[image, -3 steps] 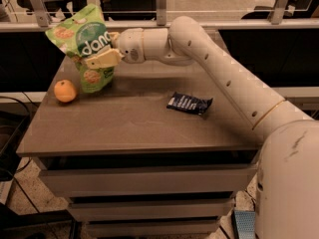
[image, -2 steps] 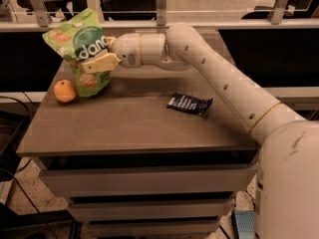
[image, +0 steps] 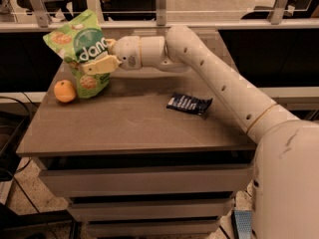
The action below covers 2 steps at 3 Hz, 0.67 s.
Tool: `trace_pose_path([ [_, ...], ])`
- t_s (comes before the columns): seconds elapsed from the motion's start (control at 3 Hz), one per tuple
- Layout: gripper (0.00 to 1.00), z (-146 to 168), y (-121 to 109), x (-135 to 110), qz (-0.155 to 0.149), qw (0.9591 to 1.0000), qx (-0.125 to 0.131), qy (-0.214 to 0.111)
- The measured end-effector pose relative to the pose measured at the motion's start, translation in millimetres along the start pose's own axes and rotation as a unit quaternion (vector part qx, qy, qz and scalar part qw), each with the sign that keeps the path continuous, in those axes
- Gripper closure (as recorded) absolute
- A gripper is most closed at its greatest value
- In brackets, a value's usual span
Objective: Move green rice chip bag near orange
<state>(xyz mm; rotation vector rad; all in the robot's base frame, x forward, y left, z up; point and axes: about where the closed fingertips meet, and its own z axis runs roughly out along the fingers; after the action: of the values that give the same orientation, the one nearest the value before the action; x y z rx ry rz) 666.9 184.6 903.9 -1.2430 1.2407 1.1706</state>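
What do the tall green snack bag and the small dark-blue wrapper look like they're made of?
The tall light-green snack bag, gripped by the hand at the back left of the table, looks like thin plastic film: crinkled, shiny. The small flat dark-blue wrapper looks like glossy plastic or foil film, judging by its creased highlights; which one is unclear.

On my brown counter [image: 129,128] lay the orange [image: 65,91], far left, and a dark-blue wrapper [image: 189,103], right of centre, well apart. My gripper [image: 102,63] clasped the green rice chip bag [image: 82,44] over the back-left corner, just beside the orange.
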Motion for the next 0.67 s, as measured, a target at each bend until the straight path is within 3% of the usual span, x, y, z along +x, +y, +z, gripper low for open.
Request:
trace_pose_path([
  [0.33, 1.0, -0.1, -0.1, -1.5, 0.0, 1.0, 0.0, 0.0],
  [0.67, 0.82, -0.1, -0.1, -2.0, 0.0, 1.0, 0.0, 0.0],
])
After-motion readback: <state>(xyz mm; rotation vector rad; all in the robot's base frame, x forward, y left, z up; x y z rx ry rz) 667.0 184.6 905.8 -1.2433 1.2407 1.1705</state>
